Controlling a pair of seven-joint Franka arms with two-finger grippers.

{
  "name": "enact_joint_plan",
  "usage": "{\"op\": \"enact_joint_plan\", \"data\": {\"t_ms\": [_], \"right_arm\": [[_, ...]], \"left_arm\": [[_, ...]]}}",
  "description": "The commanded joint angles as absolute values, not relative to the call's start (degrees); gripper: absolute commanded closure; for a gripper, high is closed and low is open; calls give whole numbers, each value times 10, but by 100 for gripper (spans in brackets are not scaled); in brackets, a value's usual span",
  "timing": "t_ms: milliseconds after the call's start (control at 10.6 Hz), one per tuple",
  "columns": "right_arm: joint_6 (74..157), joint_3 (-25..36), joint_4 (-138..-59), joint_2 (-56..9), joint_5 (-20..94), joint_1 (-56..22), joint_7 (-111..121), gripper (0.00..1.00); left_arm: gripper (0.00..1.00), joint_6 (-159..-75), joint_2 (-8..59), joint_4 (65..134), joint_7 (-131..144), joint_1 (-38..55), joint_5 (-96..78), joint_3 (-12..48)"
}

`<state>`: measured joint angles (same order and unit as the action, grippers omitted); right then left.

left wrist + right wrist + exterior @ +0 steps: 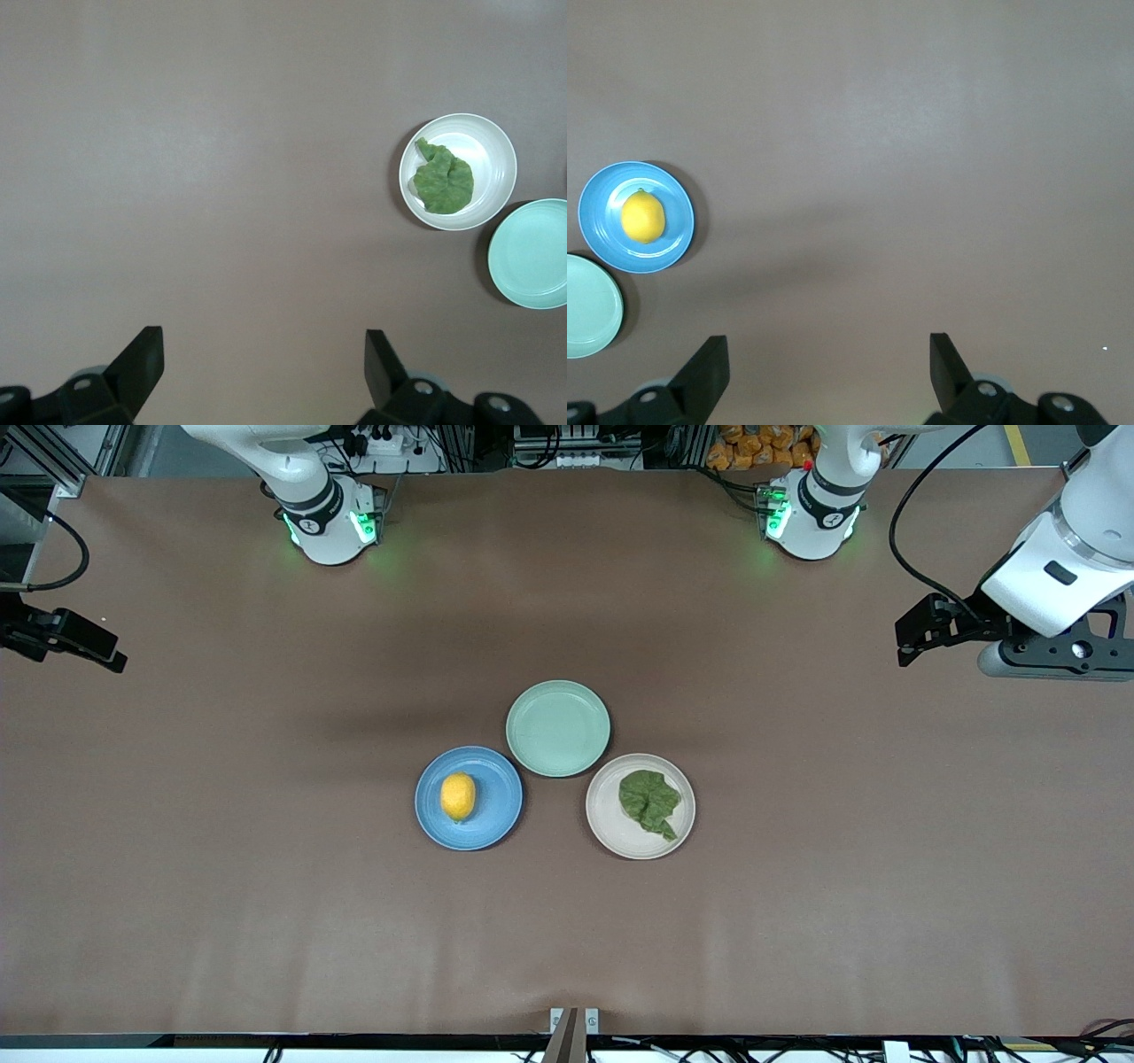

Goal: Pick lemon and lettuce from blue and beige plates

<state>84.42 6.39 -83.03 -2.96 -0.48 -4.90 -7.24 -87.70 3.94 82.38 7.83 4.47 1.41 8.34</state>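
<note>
1. The lemon (458, 795) lies on the blue plate (500, 815), a little toward the right arm's end of the plate's middle. Its long axis runs between the nearer and farther rim in the front view; I cannot tell which tip is the stem end.
2. The lettuce (650, 801) rests on the beige plate (604, 815), a crumpled dark green leaf. Its broad ruffled part lies farther from the front camera, and its short pointed stem end points nearer to that camera and slightly toward the left arm's end of the worktop (266, 886).
3. The blue plate sits toward the right arm's end and the beige plate toward the left arm's end, apart from each other, at about the same depth on the worktop.
4. A pale mint-green plate (558, 728) lies between them and farther from the front camera, just beside both rims.
5. The left gripper (264, 359) hangs above bare worktop at the left arm's end, well apart from the plates. Its fingers (142, 363) are spread wide and hold nothing.
6. The right gripper (828, 365) hangs over bare worktop at the right arm's end, also well apart from the plates. Its fingers (707, 367) stand wide apart and empty.
7. In the left wrist view the beige plate (496, 146) with the lettuce (441, 180) shows near the mint-green plate (530, 252).
8. In the right wrist view the lemon (643, 217) sits on the blue plate (598, 230).
</note>
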Motion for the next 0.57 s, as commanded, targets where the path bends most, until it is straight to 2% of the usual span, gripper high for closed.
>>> {"op": "enact_joint_plan", "data": {"t_ms": [0, 472], "right_arm": [[848, 66, -821, -37, -16, -55, -69, 0], [850, 66, -821, -38, -17, -59, -69, 0]], "left_arm": [[0, -867, 33, 822, 62, 43, 27, 87], [0, -868, 37, 822, 65, 47, 25, 89]]}}
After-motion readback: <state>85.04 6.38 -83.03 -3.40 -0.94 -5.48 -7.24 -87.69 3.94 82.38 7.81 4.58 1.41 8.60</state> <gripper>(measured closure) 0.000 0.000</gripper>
